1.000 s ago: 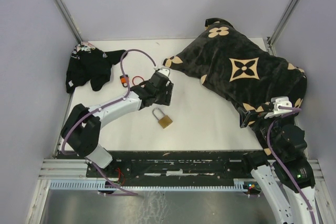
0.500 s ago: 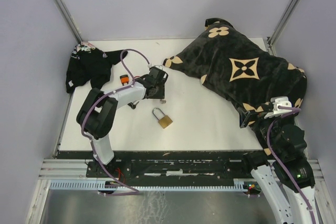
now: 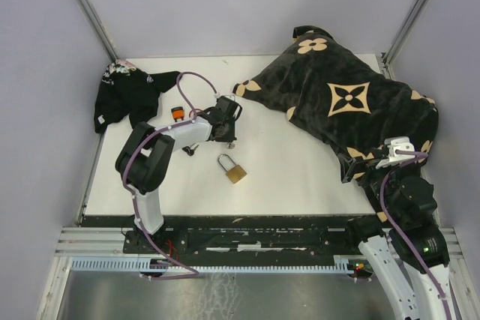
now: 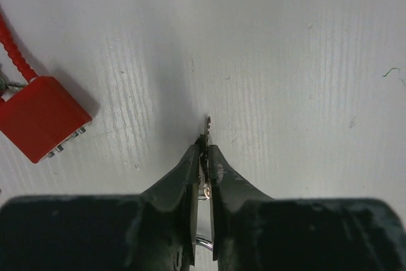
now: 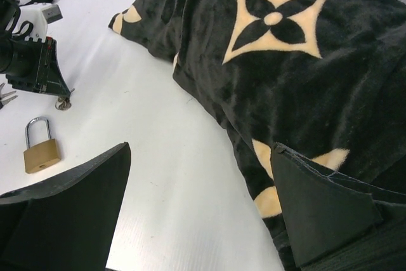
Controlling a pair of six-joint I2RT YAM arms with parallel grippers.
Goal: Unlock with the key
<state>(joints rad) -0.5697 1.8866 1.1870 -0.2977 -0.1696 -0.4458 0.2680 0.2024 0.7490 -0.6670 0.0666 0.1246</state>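
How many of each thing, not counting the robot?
Padlocks: 1, the brass padlock
Keys: 2, the key in the left gripper and one on the table
Cable locks: 1, the red cable lock
Cloths: 2, the black cloth and the flowered blanket
Total: 6

light: bright, even | shadows: soft, short | focus: overhead sharp — wrist-view foregrounds blurred

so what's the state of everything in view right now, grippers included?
left gripper: shut on the key
key: pinched in the left gripper, tip poking out
right gripper: open, empty, beside the blanket
padlock: shackle closed, lying flat, apart from both grippers
red cable lock: lying flat
blanket: bunched up, far right
black cloth: crumpled, far left corner
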